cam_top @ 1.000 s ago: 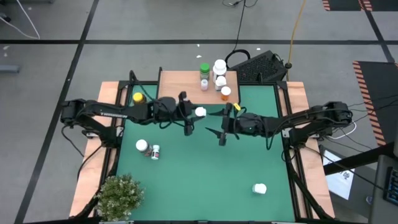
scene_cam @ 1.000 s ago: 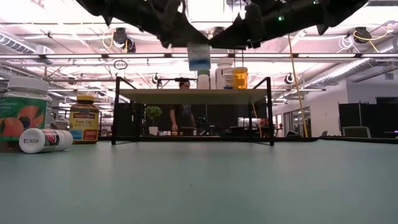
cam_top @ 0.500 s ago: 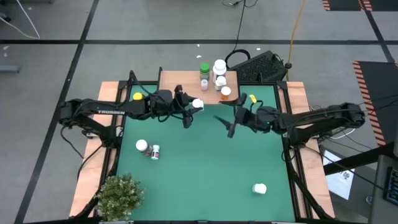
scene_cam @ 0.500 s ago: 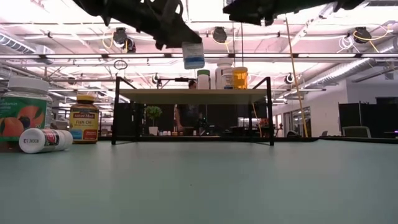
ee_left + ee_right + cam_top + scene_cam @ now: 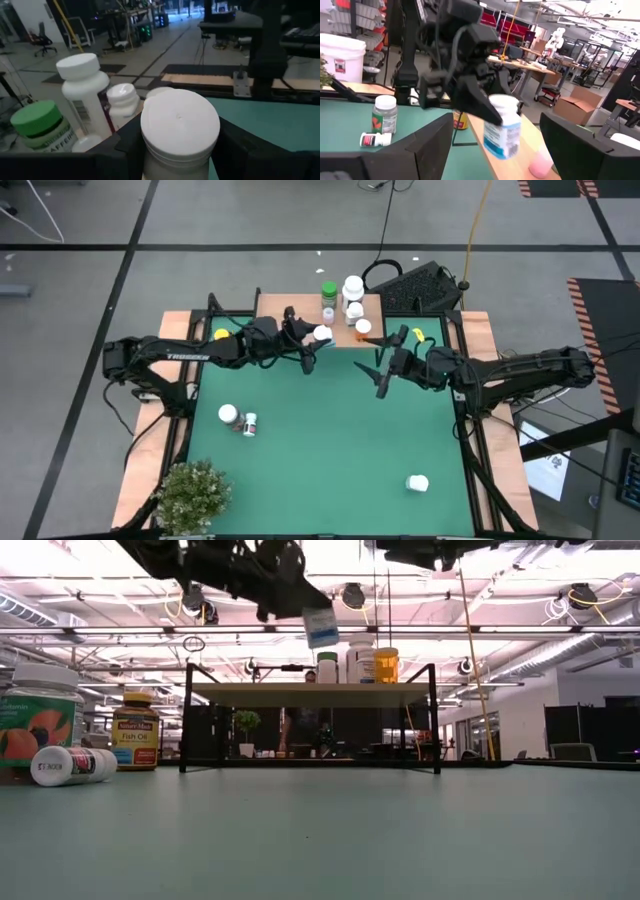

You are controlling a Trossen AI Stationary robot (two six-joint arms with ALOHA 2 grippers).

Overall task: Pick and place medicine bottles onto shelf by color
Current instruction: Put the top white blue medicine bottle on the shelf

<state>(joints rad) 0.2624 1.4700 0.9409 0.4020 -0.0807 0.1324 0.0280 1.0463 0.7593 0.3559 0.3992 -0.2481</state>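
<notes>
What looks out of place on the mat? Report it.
One small white bottle lies on its side beside an upright bottle near the plant. Another white bottle sits alone at the mat's opposite corner.

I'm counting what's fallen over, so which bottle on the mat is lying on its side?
The small white bottle with the red label, beside the upright white-capped bottle near the plant; the others stand upright.

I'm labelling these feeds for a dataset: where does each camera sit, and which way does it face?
High view: overhead, looking down on the green mat; both arms show.
Low view: mat height, facing the shelf; arms overhead.
Left wrist view: on the left arm, facing shelved bottles; its fingers hold the white-capped bottle.
Right wrist view: on the right arm, facing the left tool.
Shared: that bottle appears in all four.
</notes>
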